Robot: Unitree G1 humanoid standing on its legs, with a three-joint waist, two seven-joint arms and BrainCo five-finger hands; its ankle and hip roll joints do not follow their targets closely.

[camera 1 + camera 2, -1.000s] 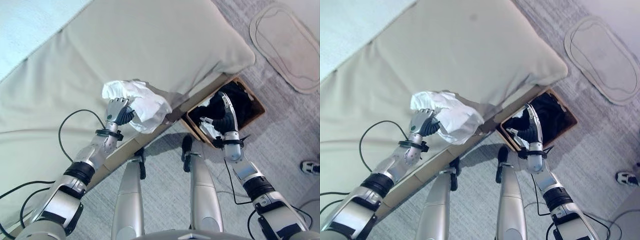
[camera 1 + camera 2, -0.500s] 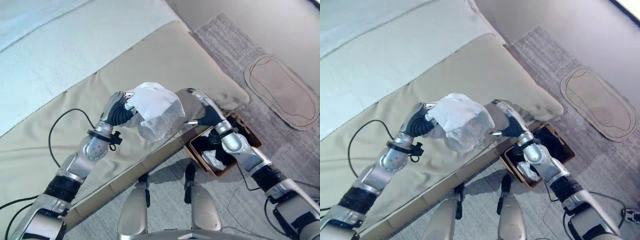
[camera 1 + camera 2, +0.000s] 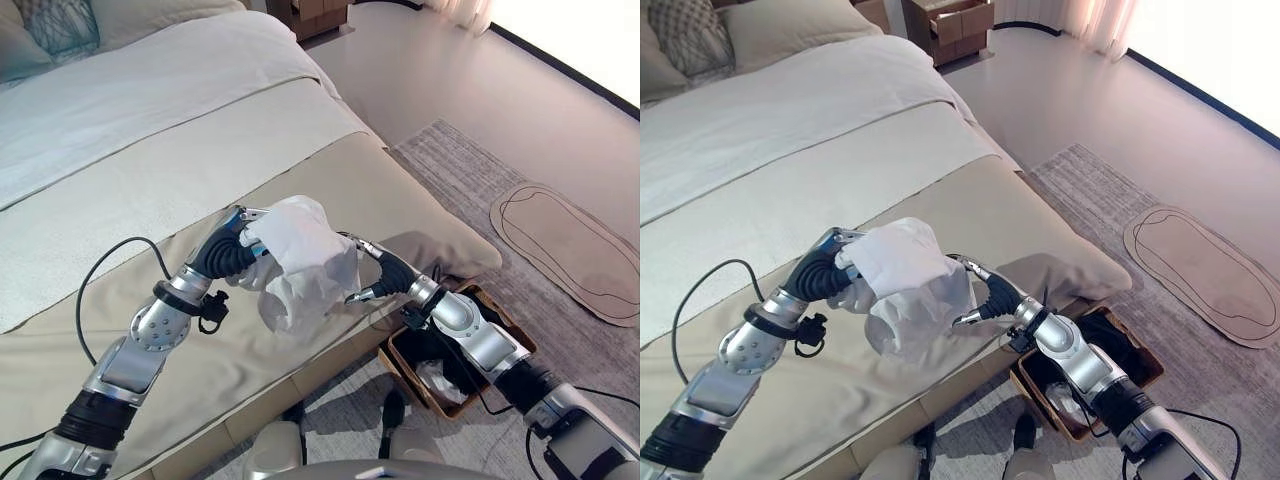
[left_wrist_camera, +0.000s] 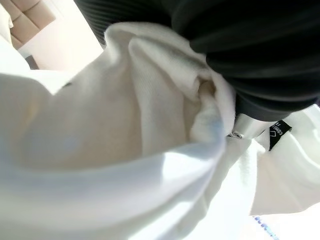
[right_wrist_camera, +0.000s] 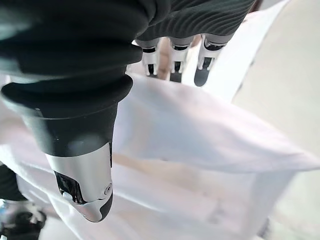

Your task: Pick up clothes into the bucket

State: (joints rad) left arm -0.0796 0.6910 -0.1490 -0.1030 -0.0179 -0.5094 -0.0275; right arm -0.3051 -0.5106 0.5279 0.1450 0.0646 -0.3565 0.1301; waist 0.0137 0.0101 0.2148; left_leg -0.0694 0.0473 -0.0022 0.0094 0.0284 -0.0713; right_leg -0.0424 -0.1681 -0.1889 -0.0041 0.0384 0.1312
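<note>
Transfer is partly complete, judging by the dark and white clothes already lying in the bucket (image 3: 455, 365) on the floor at the bed's edge. The left hand (image 3: 228, 255) is gripping a white garment (image 3: 300, 262) with fingers curled round the cloth, holding it lifted above the bed (image 3: 150, 170). The right hand (image 3: 385, 278) is reaching to the garment's 3 o'clock side, fingers relaxed and apart, touching the hanging fabric. The bucket is sitting at about 4 o'clock from the garment. Remaining: carrying the garment over and releasing it inside.
</note>
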